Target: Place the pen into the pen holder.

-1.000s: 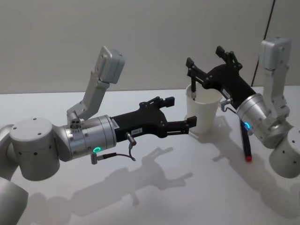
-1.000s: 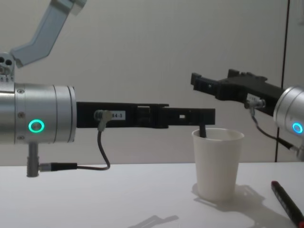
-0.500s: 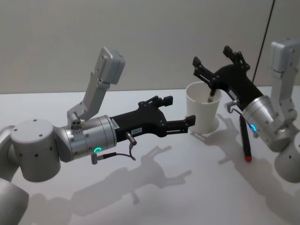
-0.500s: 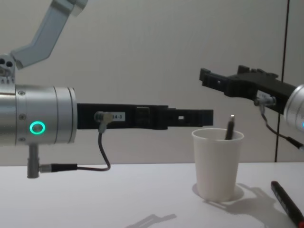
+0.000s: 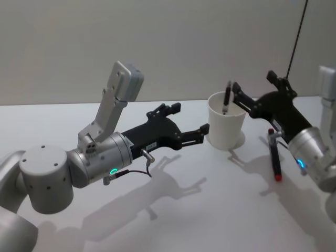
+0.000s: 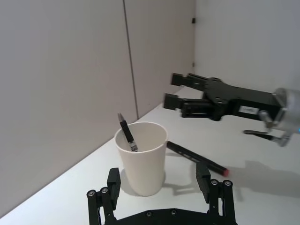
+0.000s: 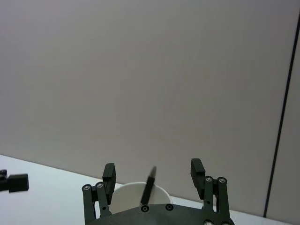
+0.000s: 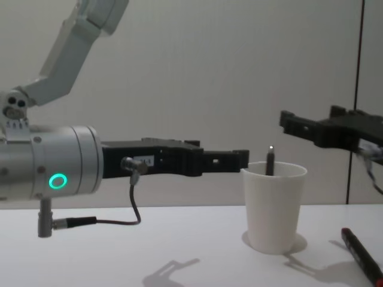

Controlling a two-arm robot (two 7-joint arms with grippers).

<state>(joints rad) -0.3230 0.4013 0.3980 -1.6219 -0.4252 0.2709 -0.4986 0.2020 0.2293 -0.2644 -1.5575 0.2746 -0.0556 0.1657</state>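
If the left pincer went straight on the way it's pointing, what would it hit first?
Most likely the pen holder: the left pincer, open, aims at its side, with nothing between them.

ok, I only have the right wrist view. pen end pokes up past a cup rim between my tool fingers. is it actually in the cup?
Observer: Yes. The left wrist view shows the pen standing inside the pen holder, leaning on its rim. The right tool is open and not touching it.
Operator: anything else near the cup?
Observer: A second pen, black with a red end, lies flat on the table on the robot's right of the holder.
Operator: where's the left tool?
Observer: The left tool is open and points at the holder from the robot's left, close to its wall. I can't tell whether it touches.
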